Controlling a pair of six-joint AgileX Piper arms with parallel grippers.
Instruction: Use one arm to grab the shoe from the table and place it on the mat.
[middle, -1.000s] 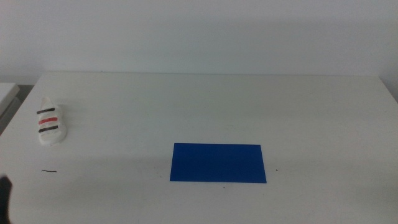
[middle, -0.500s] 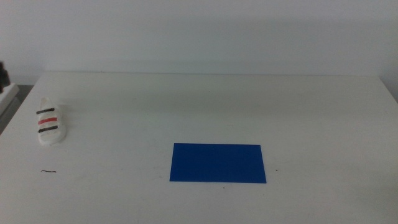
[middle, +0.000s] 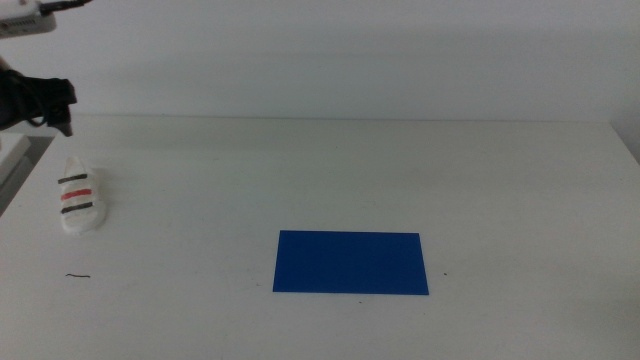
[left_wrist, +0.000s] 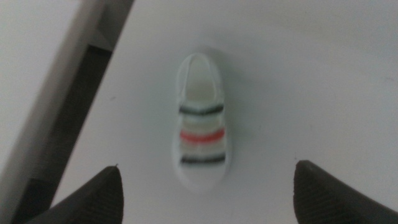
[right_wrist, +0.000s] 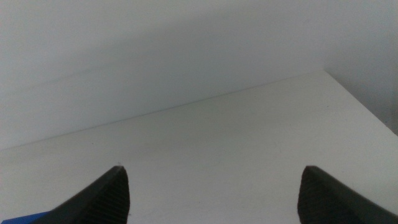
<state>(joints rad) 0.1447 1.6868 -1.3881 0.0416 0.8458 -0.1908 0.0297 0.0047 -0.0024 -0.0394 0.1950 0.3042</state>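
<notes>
The small white chunky-soled shoe (middle: 81, 198) with two black straps and one red strap lies near the left edge of the large plain white tabletop (middle: 350, 170), well apart from the flat thin dark blue rectangular mat (middle: 351, 262) near the table's middle. The left gripper (left_wrist: 205, 196) hangs above the shoe, jaws spread wide with nothing between them; in the middle view its dark arm (middle: 35, 100) shows at the upper left. The right gripper (right_wrist: 211, 199) waits released, out of the middle view.

The shoe looks light, with a stiff thick sole and softer straps, though the blurred wrist view makes the material hard to judge. The sole's sides probably offer the firmest hold: closing across the strapped midsection, jaws on either flank, should keep it from tipping.
</notes>
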